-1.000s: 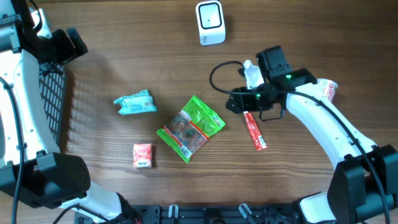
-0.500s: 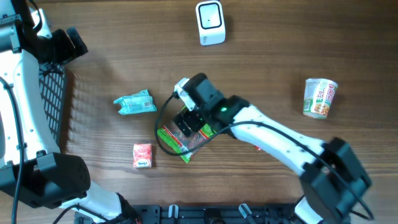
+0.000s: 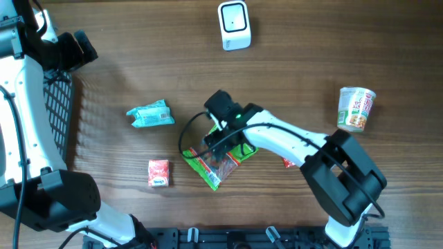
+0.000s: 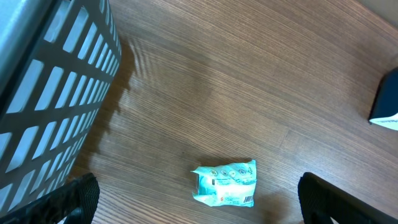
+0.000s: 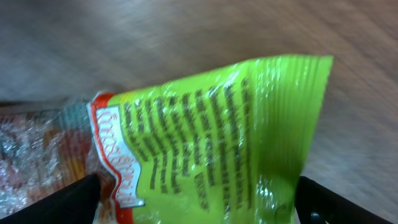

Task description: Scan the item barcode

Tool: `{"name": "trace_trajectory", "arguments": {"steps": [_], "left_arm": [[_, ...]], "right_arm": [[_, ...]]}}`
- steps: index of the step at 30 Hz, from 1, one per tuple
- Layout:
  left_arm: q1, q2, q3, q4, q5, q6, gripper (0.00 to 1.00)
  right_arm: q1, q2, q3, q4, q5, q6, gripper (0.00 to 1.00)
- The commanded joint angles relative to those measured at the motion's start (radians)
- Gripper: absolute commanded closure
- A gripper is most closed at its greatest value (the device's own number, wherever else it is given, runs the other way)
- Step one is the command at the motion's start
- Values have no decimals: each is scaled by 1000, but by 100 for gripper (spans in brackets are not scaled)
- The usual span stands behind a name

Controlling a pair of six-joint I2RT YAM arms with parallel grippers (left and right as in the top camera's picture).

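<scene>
The item under my right gripper (image 3: 220, 142) is a green snack bag (image 3: 216, 168) lying flat in the middle of the table. In the right wrist view the bag (image 5: 236, 137) fills the lower left and middle of the frame, printed side up. My right gripper (image 5: 199, 200) stands open, with one finger on either side of the bag. The white barcode scanner (image 3: 234, 25) stands at the far edge of the table. My left gripper (image 4: 198, 198) hangs open high above a teal packet (image 4: 227, 182), holding nothing.
A teal packet (image 3: 150, 115) and a small red box (image 3: 158, 173) lie left of the bag. A red stick pack (image 3: 288, 162) shows partly behind my right arm. A cup of noodles (image 3: 356, 108) stands at the right. A dark basket (image 4: 50, 74) sits at the left.
My right arm swung left from beside the red stick pack to above the green bag, and its jaws opened wide. The bag shifted slightly. The left arm stayed still.
</scene>
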Motion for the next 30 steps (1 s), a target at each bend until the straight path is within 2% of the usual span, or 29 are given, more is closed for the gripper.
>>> {"name": "trace_trajectory", "arguments": {"steps": [1,5,8,12,14,17,19,23,25,30], "left_arm": [[4,1,-3,1,12,5,0],[4,1,-3,1,12,5,0],[5,1,-3,1,12,5,0],[5,1,-3,1,12,5,0],[5,1,-3,1,12,5,0],[5,1,-3,1,12,5,0],[4,1,-3,1,12,5,0],[5,1,-3,1,12,5,0],[5,1,-3,1,12,5,0],[5,1,-3,1,12,5,0]], "right_arm": [[-109,23,-10,35,-4,50,0],[-205,23,-5,55,-73,11,0],[-200,-19,79,-39,-91,-9,0],[-197,-145,167,-151,-94,131,0],[-197,-172,167,-224,-100,285,0],[-192,-163,118,-263,-253,341,1],[-171,-156,61,-232,-226,413,2],[-81,-148,-71,-56,-104,555,9],[-43,-148,-85,-25,-5,625,9],[-5,-147,-85,40,-3,679,16]]}}
